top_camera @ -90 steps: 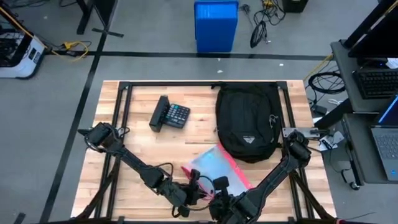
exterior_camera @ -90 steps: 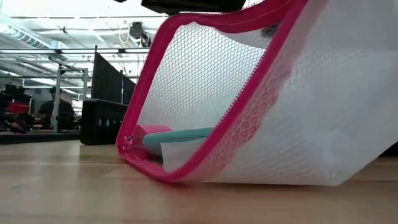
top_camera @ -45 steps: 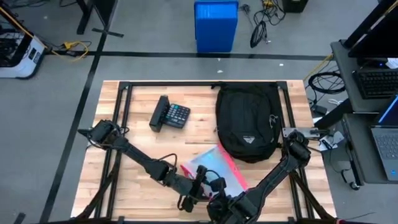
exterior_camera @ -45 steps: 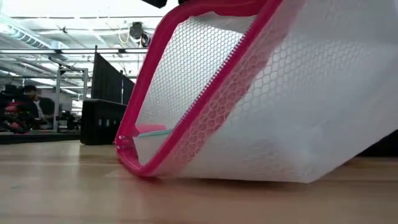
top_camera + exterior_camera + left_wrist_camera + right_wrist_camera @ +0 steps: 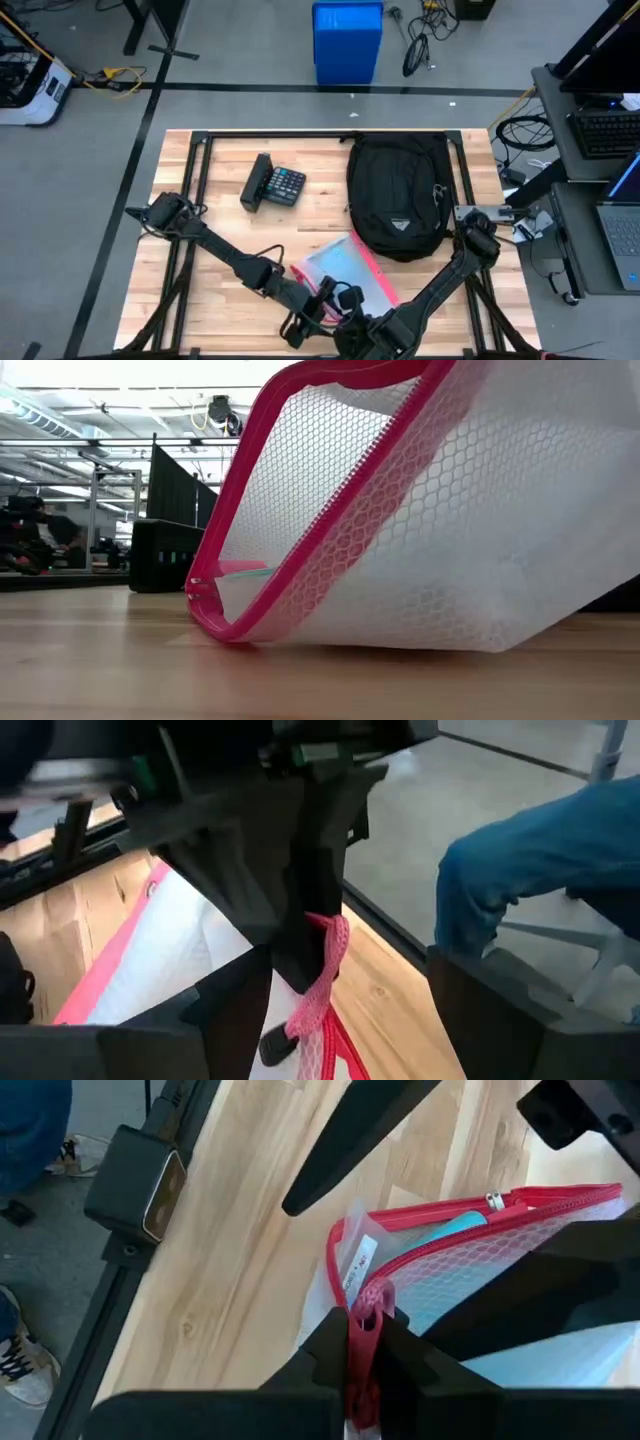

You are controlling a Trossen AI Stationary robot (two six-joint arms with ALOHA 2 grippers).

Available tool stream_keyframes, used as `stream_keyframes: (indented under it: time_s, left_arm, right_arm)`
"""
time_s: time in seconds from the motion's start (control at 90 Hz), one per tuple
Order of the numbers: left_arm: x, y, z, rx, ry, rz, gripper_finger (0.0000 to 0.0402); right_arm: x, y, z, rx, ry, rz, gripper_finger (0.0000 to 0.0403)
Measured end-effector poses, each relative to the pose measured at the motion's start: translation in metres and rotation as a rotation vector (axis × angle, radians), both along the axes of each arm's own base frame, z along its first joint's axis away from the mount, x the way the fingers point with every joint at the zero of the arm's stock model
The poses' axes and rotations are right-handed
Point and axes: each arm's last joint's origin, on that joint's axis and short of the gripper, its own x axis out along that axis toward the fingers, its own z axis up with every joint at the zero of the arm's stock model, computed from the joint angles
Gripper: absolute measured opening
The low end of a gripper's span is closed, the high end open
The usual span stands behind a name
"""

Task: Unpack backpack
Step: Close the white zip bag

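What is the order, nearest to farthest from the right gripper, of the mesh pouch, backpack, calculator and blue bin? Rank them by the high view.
1. Mesh pouch: held by the right gripper, at the table's near edge.
2. Backpack: beyond the pouch, right half of the table.
3. Calculator: far left of centre; its gap from the backpack's is modest.
4. Blue bin: on the floor beyond the table.

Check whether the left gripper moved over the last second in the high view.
Yes. The left gripper shifted rightward, away from the table's left edge, toward the mesh pouch.
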Motion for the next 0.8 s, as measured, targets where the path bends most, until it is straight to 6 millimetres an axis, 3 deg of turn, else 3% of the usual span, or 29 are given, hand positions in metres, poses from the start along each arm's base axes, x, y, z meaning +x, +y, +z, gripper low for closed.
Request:
stream_keyframes:
  time_s: [0.256,0.422,0.578,0.8]
  left_arm:
    - [0.008,-0.003,-0.022,-0.028,0.013,0.01,0.0254]
    - [0.009,-0.003,-0.025,-0.029,0.013,0.011,0.0235]
    - [0.01,-0.002,-0.025,-0.02,0.003,0.027,0.0178]
    - [0.012,0.0,-0.024,0.027,-0.04,0.049,0.0058]
  right_arm:
    - [0.0,-0.001,0.0,-0.014,-0.01,-0.011,0.0007]
    - [0.0,-0.002,-0.001,-0.013,-0.005,-0.029,0.0007]
    - [0.0,-0.002,-0.001,-0.012,-0.005,-0.031,0.0008]
    - [-0.001,-0.002,-0.001,-0.004,0.002,-0.056,0.0008]
